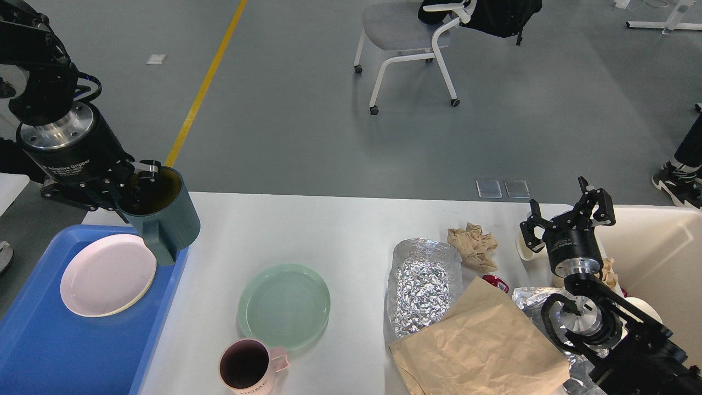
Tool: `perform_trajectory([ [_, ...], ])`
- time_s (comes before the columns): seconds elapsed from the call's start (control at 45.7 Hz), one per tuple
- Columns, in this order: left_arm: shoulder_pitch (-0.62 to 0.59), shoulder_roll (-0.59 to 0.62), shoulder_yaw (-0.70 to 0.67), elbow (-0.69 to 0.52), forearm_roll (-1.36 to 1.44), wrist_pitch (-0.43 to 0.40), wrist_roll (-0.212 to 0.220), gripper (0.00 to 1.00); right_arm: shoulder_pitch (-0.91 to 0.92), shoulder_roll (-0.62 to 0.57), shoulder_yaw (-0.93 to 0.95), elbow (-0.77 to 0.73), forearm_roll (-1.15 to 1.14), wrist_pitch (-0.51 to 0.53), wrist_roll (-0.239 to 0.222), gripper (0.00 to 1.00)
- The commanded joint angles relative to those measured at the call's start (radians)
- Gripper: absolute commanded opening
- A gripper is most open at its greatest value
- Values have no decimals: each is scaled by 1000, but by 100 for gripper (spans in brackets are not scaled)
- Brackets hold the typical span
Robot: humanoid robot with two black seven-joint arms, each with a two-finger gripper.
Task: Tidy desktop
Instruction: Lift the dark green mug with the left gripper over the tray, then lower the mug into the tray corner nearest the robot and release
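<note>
Head view shows the white desktop (340, 230) littered with a pink mug (247, 366), green plate (284, 305), foil and paper, while the left gripper (143, 184), clamped on a teal mug (162, 216), likely needs lowering onto the blue tray (33, 340); the right gripper (567, 211) hangs spread, empty.

My white desktop (340, 230) carries a blue tray (49, 351) at its left edge, a green plate (284, 305), a pink mug (248, 366), crumpled foil (421, 285), a brown paper bag (482, 345) and wadded paper (473, 244).
</note>
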Motion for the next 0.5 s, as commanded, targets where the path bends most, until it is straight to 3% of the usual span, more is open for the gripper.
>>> perform_trajectory([
  [0.0, -58, -2, 5, -52, 3, -29, -6, 0, 0, 0, 0, 0, 0, 0, 0, 100],
  [0.219, -52, 39, 36, -44, 61, -23, -20, 0, 0, -1, 0, 2, 0, 0, -1, 100],
  [0.394, 20, 248, 7, -21, 213, 39, -6, 0, 0, -1, 0, 2, 0, 0, -1, 100],
  [0.482, 121, 343, -33, 10, 309, 75, -20, 0, 0, 0, 0, 2, 0, 0, 0, 100],
])
